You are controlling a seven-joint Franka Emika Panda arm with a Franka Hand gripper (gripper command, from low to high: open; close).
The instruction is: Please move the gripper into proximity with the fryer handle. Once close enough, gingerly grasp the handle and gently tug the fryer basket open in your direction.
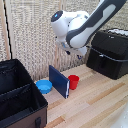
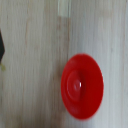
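Pale wooden planks form the table (image 1: 95, 100) we work over, with a woven screen behind it. Our gripper (image 1: 80, 51) hangs at the end of the white arm (image 1: 85, 25), well above the wood, and its fingers are spread. Below it stand a red cup (image 1: 73, 81) and, just beside that, an upright blue board (image 1: 59, 81); a blue bowl (image 1: 44, 86) lies beyond the board. Our wrist view looks straight down on the cup (image 2: 82, 86). The fryer (image 1: 107, 52) sits at the exterior view's right, apart from the gripper, its handle (image 1: 102, 61) on the basket (image 1: 104, 67) front. A black case (image 1: 20, 97) stands open at the exterior view's left.
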